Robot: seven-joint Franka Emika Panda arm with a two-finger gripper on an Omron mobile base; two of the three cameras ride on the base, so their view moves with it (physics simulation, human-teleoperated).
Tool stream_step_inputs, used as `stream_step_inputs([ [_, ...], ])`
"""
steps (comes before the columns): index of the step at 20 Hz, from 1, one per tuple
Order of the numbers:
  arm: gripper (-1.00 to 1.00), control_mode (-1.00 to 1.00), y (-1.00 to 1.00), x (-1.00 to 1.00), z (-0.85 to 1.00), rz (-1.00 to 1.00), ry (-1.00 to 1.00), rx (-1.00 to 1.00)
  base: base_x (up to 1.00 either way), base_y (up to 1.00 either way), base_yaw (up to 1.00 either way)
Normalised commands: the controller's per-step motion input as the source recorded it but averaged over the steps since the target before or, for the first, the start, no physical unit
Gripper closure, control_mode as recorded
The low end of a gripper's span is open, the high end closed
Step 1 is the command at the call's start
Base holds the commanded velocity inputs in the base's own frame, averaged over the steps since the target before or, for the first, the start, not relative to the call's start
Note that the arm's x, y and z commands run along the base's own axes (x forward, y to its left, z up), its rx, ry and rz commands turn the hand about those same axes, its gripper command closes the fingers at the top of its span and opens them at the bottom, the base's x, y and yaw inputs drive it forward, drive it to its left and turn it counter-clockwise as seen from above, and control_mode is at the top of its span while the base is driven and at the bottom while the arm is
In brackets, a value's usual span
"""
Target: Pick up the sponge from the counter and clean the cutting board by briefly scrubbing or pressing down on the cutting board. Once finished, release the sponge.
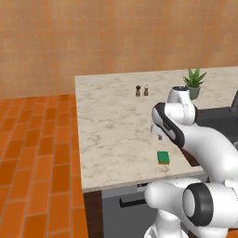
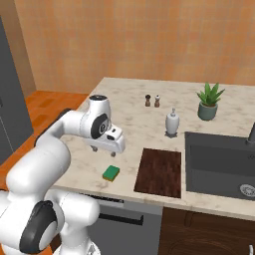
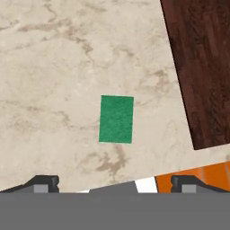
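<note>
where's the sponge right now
The sponge lies flat on the counter near its front edge, just left of the cutting board in the right base view, apart from it.

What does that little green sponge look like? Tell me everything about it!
The sponge is a small rectangular block with a rough-looking green top and a yellow layer underneath. It lies flat on the marbled counter, near the front edge, a little to the left of the dark wooden cutting board, not touching it. Nothing touches it but the counter. In the hand view it is a plain green rectangle seen straight from above, and the open gripper hangs above it without holding it.
</note>
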Motion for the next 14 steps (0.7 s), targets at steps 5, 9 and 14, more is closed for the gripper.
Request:
stream_step_inputs([
  [5,-1.00,-1.00,0.00,0.08,-0.27,0.00,0.10,0.00,0.00,0.00,0.00],
  [9,-1.00,-1.00,0.00,0.21,-0.25,0.00,0.09,0.01,0.00,0.00,0.00],
  [14,-1.00,-1.00,0.00,0.19,-0.36,0.00,0.03,0.02,0.00,0.00,0.00],
])
